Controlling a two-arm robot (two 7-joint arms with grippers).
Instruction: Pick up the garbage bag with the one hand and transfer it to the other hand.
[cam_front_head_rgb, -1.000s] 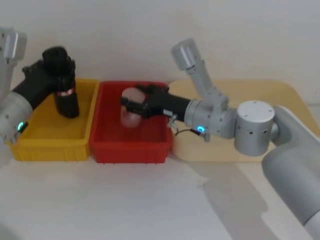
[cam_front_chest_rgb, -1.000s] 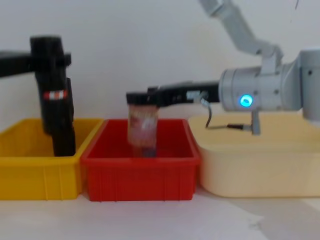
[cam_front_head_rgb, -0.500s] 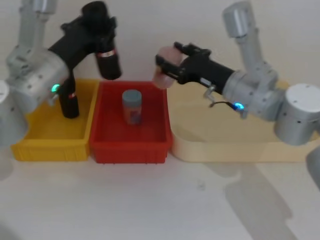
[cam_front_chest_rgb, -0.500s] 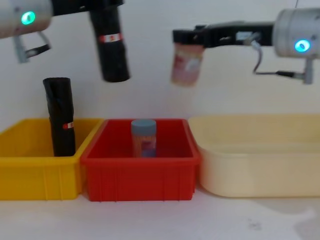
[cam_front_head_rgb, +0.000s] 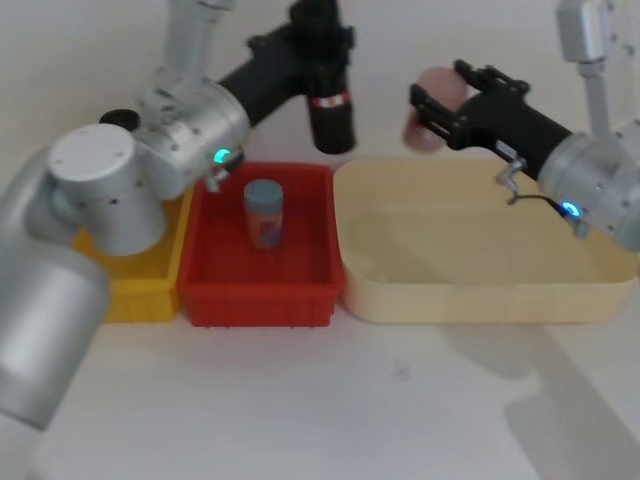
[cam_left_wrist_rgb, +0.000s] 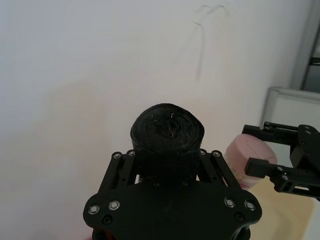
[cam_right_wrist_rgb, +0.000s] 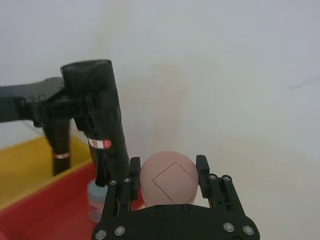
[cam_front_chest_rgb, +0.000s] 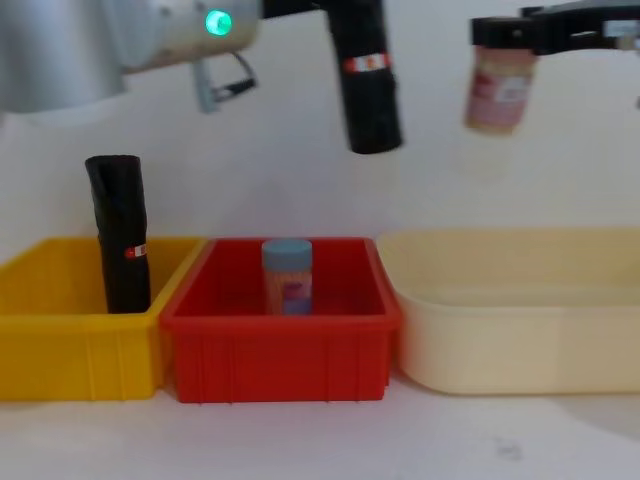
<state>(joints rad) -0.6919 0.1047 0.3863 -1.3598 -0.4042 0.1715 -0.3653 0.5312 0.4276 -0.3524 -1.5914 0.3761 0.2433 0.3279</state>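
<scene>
Now the garbage bag (cam_front_chest_rgb: 365, 75) is held upright by the left tool (cam_front_head_rgb: 322, 45), clamped near its top, high above the red bin (cam_front_head_rgb: 200, 290), so that its lower half hangs free for a handover. The right tool (cam_front_head_rgb: 450, 100) is closed on a pink jar (cam_front_chest_rgb: 495, 90) above the cream tray (cam_front_chest_rgb: 500, 370), so it is judged not ready to receive.

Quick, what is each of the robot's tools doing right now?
Left tool: shut on the garbage bag, held up high.
Right tool: shut on the pink cylinder, above the beige bin.
</scene>
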